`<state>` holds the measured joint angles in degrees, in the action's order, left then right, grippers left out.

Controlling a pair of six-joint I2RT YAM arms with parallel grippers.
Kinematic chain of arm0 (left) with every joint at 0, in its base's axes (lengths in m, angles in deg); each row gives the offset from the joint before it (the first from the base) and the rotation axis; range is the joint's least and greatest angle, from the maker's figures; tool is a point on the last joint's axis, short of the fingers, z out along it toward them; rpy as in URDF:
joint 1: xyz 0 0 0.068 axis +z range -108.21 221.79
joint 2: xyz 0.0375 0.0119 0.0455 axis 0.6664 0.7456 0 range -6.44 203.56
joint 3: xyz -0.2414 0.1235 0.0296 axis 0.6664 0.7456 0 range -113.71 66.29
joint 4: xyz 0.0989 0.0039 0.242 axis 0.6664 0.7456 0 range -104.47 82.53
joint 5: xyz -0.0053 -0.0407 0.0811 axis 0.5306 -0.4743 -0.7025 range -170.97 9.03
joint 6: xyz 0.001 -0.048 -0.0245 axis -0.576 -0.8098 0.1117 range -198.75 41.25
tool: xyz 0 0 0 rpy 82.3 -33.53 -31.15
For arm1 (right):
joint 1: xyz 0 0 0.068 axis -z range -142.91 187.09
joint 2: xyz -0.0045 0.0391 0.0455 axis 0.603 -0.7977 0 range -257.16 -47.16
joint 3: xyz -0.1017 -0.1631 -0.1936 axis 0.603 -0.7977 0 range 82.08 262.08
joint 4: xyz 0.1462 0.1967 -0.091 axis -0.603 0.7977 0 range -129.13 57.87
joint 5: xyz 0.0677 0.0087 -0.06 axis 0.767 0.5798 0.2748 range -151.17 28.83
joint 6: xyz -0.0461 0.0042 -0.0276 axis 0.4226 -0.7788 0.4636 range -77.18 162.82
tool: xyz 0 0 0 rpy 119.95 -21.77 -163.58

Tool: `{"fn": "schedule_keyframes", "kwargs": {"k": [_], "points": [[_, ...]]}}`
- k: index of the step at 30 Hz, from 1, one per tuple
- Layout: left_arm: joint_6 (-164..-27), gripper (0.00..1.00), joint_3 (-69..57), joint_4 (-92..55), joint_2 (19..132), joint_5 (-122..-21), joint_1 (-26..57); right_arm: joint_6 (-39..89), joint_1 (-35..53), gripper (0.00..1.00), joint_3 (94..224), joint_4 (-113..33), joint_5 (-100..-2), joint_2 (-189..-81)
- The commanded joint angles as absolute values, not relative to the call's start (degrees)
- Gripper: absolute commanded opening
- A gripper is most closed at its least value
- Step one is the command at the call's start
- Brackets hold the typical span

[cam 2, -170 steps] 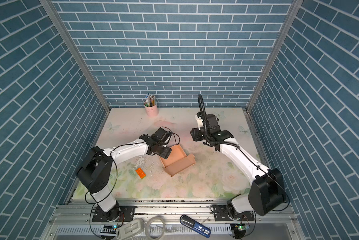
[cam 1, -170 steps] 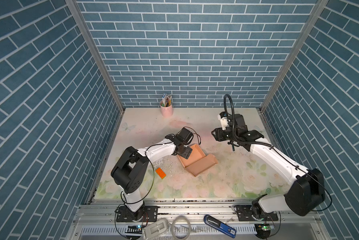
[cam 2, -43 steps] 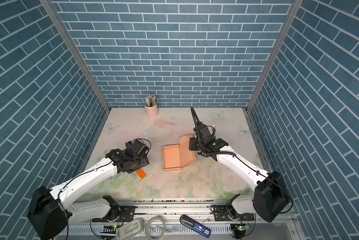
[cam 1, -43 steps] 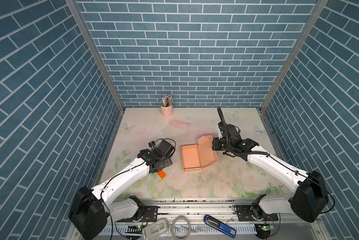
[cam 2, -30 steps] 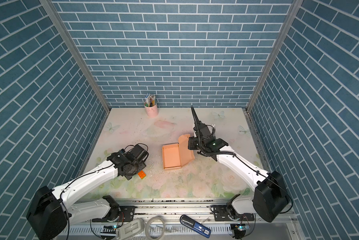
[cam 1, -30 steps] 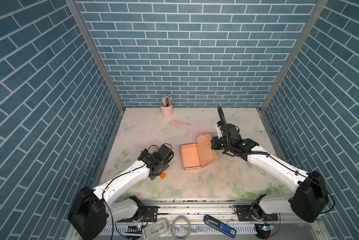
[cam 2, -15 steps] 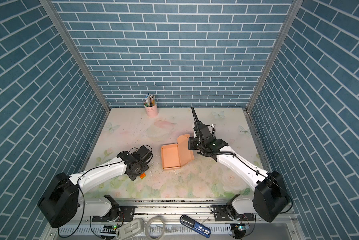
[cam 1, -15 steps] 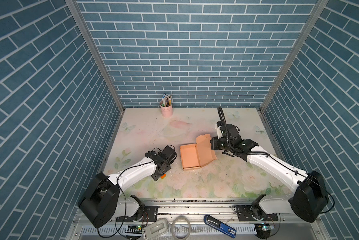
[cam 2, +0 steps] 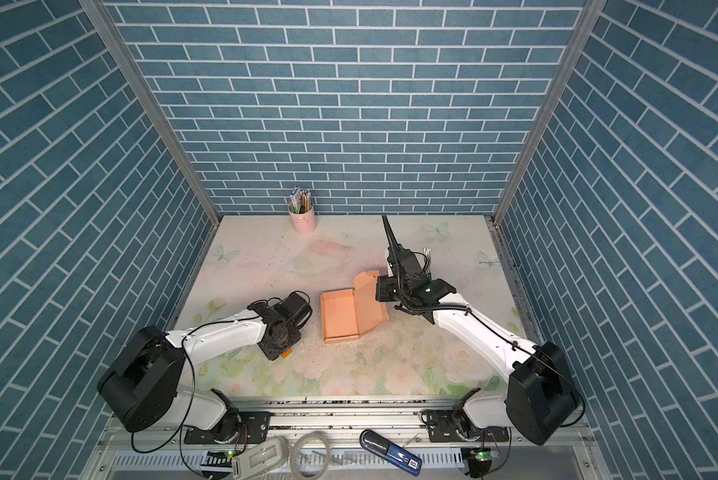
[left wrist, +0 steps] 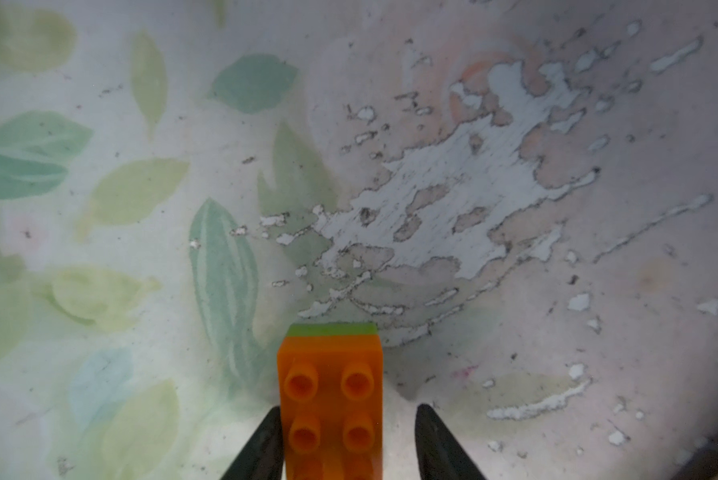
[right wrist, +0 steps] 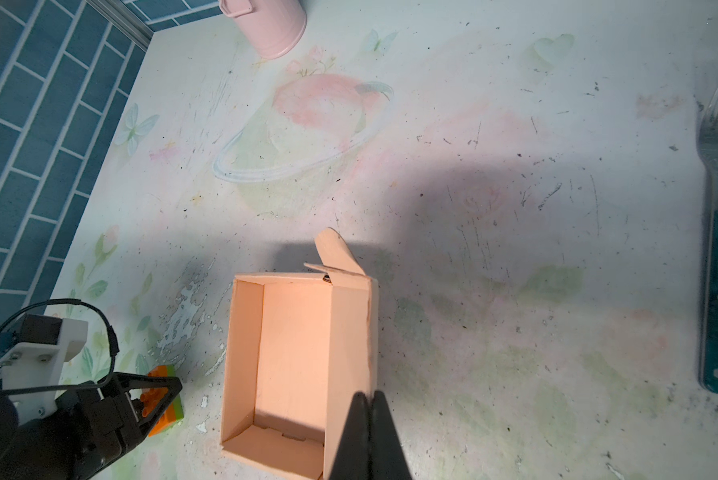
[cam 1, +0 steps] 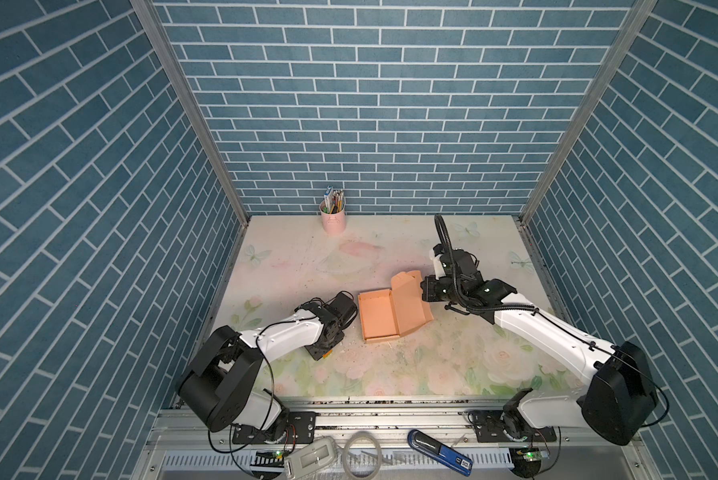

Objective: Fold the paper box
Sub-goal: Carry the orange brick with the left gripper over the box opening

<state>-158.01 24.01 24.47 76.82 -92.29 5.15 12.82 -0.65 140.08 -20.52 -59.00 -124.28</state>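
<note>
Mid-table [cam 1: 390,374], the box [cam 1: 380,313] has its tray formed and its lid [cam 1: 409,301] half raised, pinched by the clenched right tool [right wrist: 367,415]; closing remains, while the left tool [left wrist: 347,409] gapes astride a brick [left wrist: 330,386].

— How is the light?
— Bright and even in both top views. In the right wrist view, a broad soft shadow darkens the table [right wrist: 494,199] near the paper box [right wrist: 291,353]. The left wrist view softens at its edges
</note>
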Motion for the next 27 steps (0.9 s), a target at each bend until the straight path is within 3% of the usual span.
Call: {"fn": "schedule_keyframes", "kwargs": {"k": [1,13,27], "points": [[-158.37,0.49,25.3,24.99,77.27,-93.54,5.67,13.37,-0.47,0.03,139.03,-20.93,-58.6,-122.92],[-155.58,0.29,26.05,27.14,72.43,-96.62,5.93,13.38,-0.44,0.03,139.13,-21.3,-58.19,-123.54],[-138.29,0.27,11.39,29.78,75.3,-93.72,2.32,13.29,-0.45,0.03,139.16,-21.89,-58.11,-125.12]]}}
